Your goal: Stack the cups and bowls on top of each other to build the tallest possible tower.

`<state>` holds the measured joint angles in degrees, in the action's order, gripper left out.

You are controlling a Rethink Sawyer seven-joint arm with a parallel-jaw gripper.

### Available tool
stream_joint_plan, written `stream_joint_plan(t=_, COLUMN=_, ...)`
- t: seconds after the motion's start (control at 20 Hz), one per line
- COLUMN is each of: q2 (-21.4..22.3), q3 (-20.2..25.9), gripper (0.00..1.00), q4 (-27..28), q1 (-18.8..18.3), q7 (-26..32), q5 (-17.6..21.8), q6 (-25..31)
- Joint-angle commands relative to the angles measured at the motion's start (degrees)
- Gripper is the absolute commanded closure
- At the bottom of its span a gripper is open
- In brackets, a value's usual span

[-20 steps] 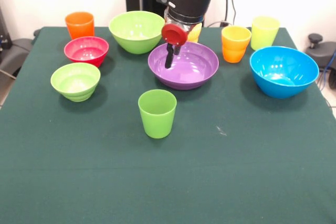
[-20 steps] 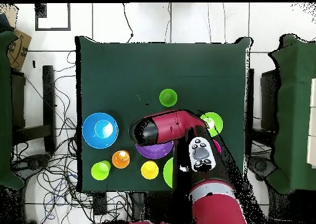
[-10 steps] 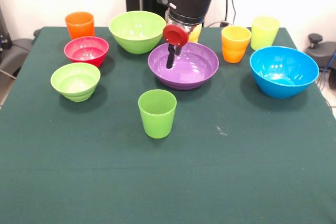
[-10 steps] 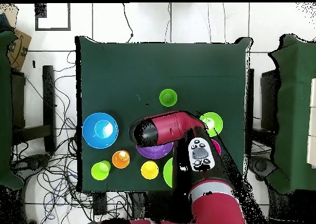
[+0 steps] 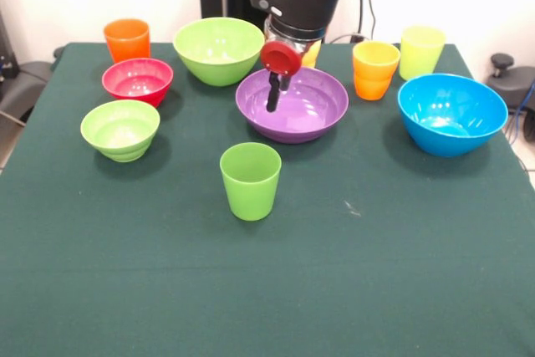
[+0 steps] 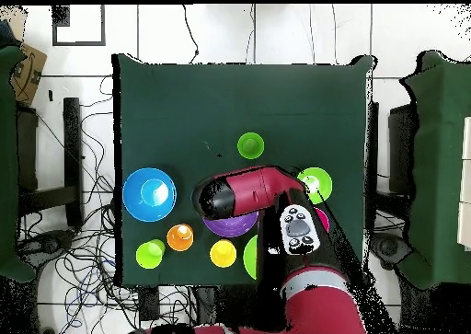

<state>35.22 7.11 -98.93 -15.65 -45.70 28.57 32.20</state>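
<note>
Open cloth in front of the green cup (image 5: 250,180); bowls and cups crowd the far half.

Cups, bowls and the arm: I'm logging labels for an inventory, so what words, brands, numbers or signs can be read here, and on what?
None can be read.
The cups and bowls, such as the purple bowl and the green cup, are plain and unprinted.
The arm shows small markings on a pale panel in the overhead view, too small to read.
</note>
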Motion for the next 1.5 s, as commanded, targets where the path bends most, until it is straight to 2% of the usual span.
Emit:
stream_joint_plan(t=0.05, q2=-3.8, q3=3.1, gripper=0.00, q4=1.0, q1=0.5, q7=-6.5, q5=2.7, q6=-4.6)
stream_joint_plan(t=0.35, q2=-1.0, q3=6.7, gripper=0.00, q4=-2.0, q1=-1.2, q7=-10.0, q5=-4.1, q6=-4.9)
stream_joint_plan(t=0.6, q2=2.1, q3=5.5, gripper=0.00, q4=-3.3, q1=2.3, q7=-14.5, q5=-8.0, q6=-3.0)
stream_joint_plan(t=0.75, q2=2.4, q3=4.3, gripper=0.00, q4=-3.3, q1=4.7, q7=-16.0, q5=-9.4, q6=-3.8)
stream_joint_plan(t=1.0, q2=3.4, q3=4.7, gripper=0.00, q4=-4.8, q1=6.6, q7=-17.8, q5=-11.8, q6=-5.9)
stream_joint_plan(t=1.2, q2=2.8, q3=5.2, gripper=0.00, q4=-4.8, q1=6.8, q7=-17.7, q5=-11.9, q6=-7.7)
stream_joint_plan(t=1.5, q2=2.6, q3=7.0, gripper=0.00, q4=-5.4, q1=4.5, q7=-18.7, q5=-13.4, q6=-9.6)
